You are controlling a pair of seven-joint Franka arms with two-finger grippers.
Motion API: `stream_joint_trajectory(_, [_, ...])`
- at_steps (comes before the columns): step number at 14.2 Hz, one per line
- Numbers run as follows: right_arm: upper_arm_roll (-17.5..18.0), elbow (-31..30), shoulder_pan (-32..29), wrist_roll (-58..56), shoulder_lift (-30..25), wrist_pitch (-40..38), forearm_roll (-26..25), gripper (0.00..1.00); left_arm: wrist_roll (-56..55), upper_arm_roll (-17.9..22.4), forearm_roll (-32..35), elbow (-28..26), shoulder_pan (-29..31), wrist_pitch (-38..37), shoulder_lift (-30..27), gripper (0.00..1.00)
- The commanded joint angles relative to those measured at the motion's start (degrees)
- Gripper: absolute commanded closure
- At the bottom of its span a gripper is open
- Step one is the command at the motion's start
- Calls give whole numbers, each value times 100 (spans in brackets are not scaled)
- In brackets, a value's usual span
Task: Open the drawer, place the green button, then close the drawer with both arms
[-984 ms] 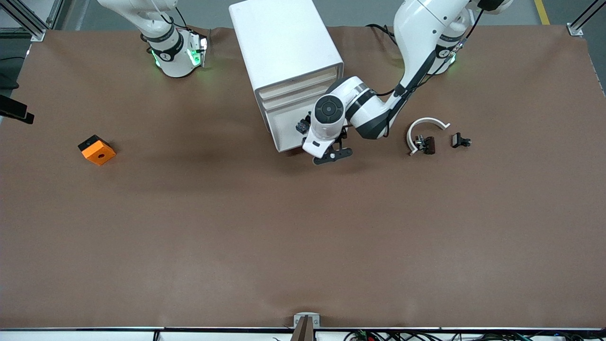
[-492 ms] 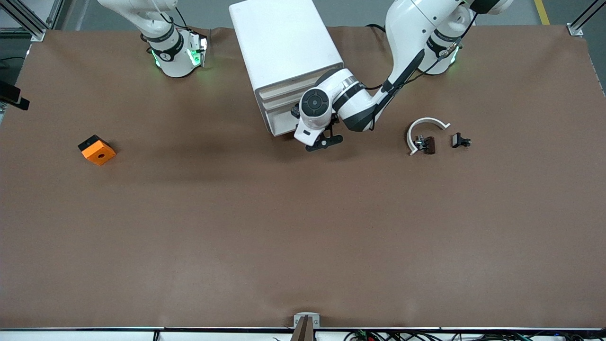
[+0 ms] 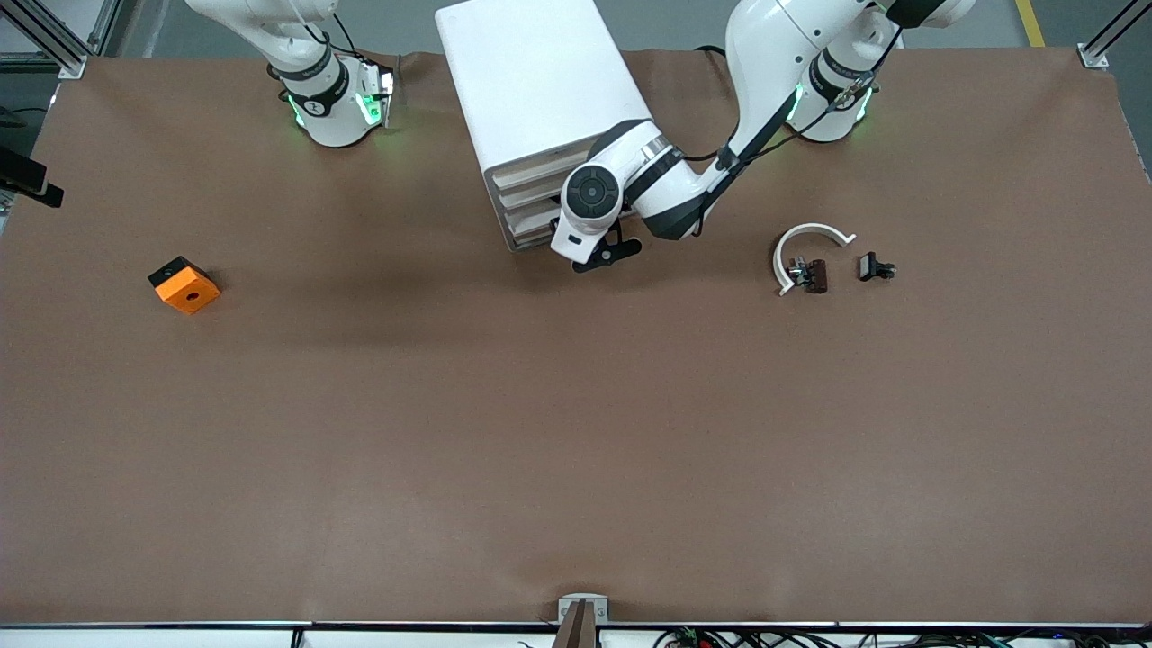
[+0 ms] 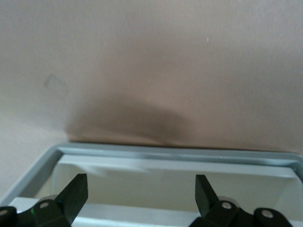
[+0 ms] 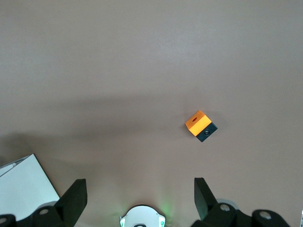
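Brown surface spread wide under two Franka arms, with a white four-drawer cabinet standing between their bases, farther from the front camera than anything else on it.

Left arm bent down to the cabinet's front. Right arm waiting at its own end of the surface.

Lowest drawer close to flush with the three above, a pale rim showing under the left wrist camera.

Left hand low at the drawer's front, fingers spread apart and clamped on nothing. Right hand high over the surface near its own base, fingers likewise apart and empty.

White curved strip and two small dark clips lying toward the left arm's end, well apart from the cabinet. Orange cube with a hole lying toward the right arm's end.

Green-capped button not visible in any view, so judged to be shut away inside the drawer.

Closing step judged to be in hand and almost finished. Next move likely a last short push square against the drawer front until flush, then a lift clear without dragging the drawer back out.
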Motion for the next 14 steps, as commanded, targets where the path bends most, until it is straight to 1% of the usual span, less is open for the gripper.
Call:
stream_joint_trajectory(1, [45, -298, -29, 37, -282, 94, 74, 0, -119, -113, -275, 76, 4, -55, 53, 0])
stream_joint_trajectory(3, [45, -491, 15, 73, -422, 147, 65, 0, -128, -122, -424, 76, 4, -64, 79, 0])
stream_joint_trajectory(6, [45, -869, 24, 99, -686, 358, 65, 0, -128, -175, -434, 93, 12, -64, 97, 0])
stream_joint_trajectory(9, [54, -993, 76, 117, -801, 420, 65, 0, -110, -166, -434, 146, 82, -64, 97, 0])
stream_joint_trajectory(12, [106, -1177, 155, 362, -941, 525, 65, 0, -66, -157, -434, 391, 372, -64, 97, 0])
stream_joint_trajectory(14, [98, -1405, 252, 442, -1117, 648, 30, 0, -57, -140, -381, 497, 618, -72, 88, 0])
